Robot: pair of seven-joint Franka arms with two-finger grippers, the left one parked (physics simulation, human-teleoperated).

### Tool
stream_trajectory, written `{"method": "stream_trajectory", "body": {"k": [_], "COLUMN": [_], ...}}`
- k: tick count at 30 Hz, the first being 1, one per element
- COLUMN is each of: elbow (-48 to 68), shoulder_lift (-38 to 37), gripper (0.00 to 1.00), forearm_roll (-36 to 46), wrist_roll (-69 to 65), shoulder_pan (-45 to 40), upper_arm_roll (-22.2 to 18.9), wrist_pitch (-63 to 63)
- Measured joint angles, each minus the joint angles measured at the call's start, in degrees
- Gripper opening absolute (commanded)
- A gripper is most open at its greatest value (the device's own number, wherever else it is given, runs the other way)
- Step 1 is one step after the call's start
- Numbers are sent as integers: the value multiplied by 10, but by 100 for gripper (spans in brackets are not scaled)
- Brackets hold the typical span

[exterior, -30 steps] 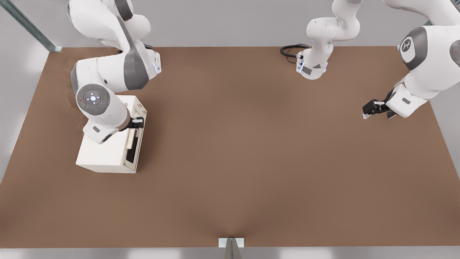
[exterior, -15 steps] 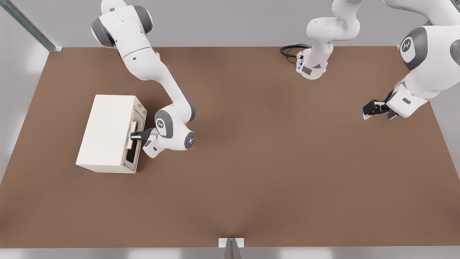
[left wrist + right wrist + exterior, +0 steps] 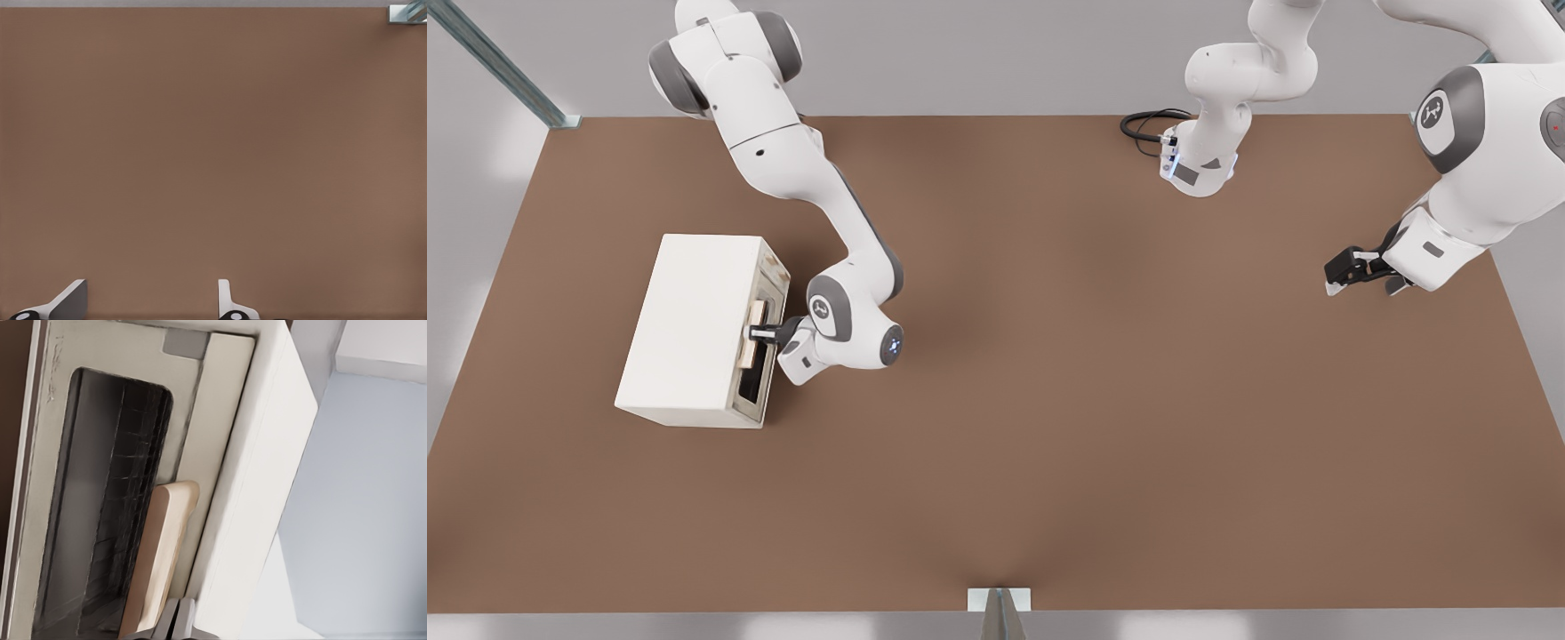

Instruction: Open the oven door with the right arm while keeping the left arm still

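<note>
The brown table (image 3: 1049, 400) fills most of the front view, and most of its surface is bare on the front view's right and toward the near edge. The oven (image 3: 694, 324) is a cream-white box. It stands on the table at the front view's left, some way in from the table's left edge and from its far edge. The right arm (image 3: 800, 178) comes down from the far side of the table and bends, so that its wrist is just beside the front face of the oven.

The oven door (image 3: 763, 342) is on the side of the oven that faces the front view's right. It lies against the oven body and looks closed. In the right wrist view the door (image 3: 100, 493) has a cream frame and a dark window (image 3: 107, 507), and thin rack lines are visible behind the glass; what else is inside I cannot tell. The pale tan handle (image 3: 160, 553) runs along the door beside the window.

The gripper (image 3: 758, 334) is at the handle (image 3: 754, 331), near the middle of the door's length. In the right wrist view the fingertips (image 3: 179, 620) are pressed close together, nearly touching, right at the handle's edge. Whether they really hold the handle I cannot tell.
</note>
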Motion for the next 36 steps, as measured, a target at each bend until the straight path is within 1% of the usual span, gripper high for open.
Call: {"method": "stream_trajectory", "body": {"k": [16,20,22,23,24,25,26,27,29,31,34,36], "elbow": [-4,28,48,53,55,56,69,80,105,185,231,242], "shoulder_lift": [3,3,2,-14,-42,-79,-113,-149,-209,-201,-194,-194], "gripper": [0,0,4,12,14,22,48,100,100,100,100,100], "forearm_roll": [2,24,39,50,70,99,141,184,243,280,336,358], "wrist_roll": [58,73,80,82,80,72,59,45,14,-18,-64,-92], "shoulder_pan": [5,29,40,39,27,0,-37,-72,-126,-152,-184,-196], "upper_arm_roll": [1,16,20,22,23,24,25,25,25,22,22,22], "wrist_pitch": [11,30,41,48,57,71,87,99,105,81,60,53]}}
